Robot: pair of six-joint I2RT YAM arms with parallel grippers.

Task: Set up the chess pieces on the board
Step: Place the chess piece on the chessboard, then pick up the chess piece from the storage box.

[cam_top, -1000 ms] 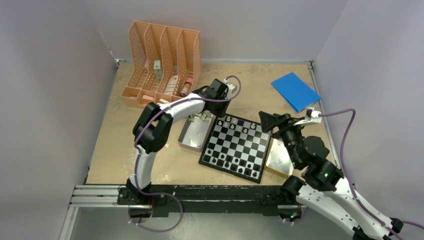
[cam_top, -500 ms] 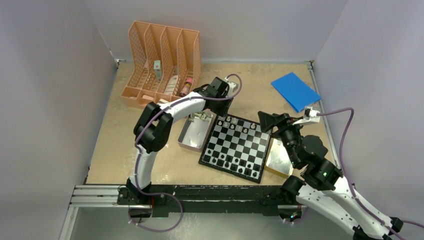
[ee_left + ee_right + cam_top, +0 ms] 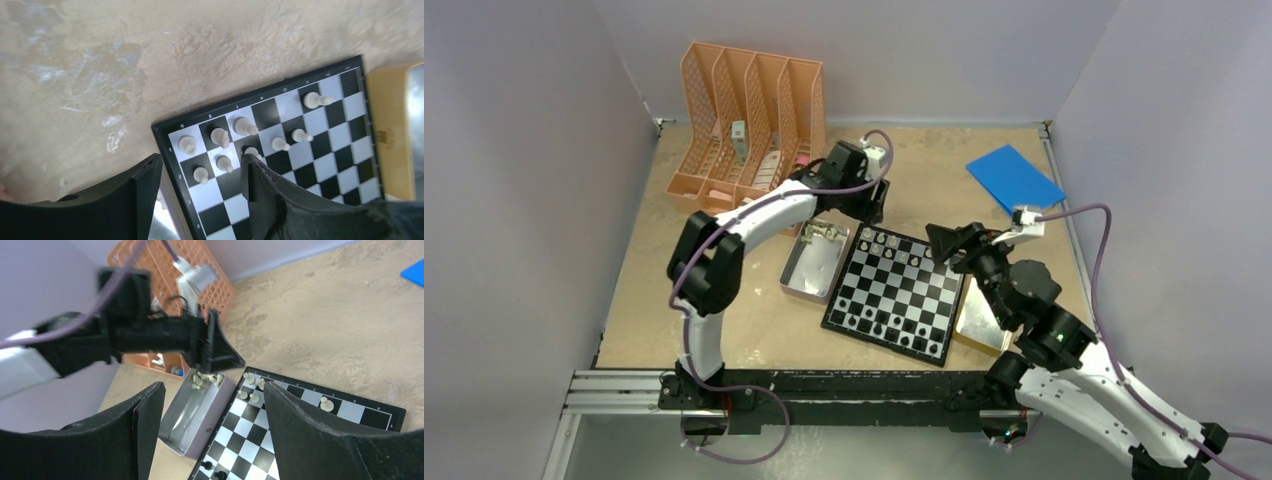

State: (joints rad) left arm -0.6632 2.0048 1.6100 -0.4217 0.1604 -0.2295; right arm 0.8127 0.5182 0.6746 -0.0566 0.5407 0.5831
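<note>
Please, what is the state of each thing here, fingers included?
Left fingers: open, empty.
Right fingers: open, empty.
Board: flat, partly set.
Pale pieces on board: upright, far rows.
Black pieces: upright, near rows.
Silver tin: open, pale pieces inside.

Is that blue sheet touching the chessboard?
Apart. The top view shows a stretch of bare tabletop between the blue sheet and the chessboard's far right corner.

Pale chess pieces [image 3: 245, 126] on the board's [image 3: 325, 150] corner squares, two between the parted, empty pincer [image 3: 199, 169]
</note>
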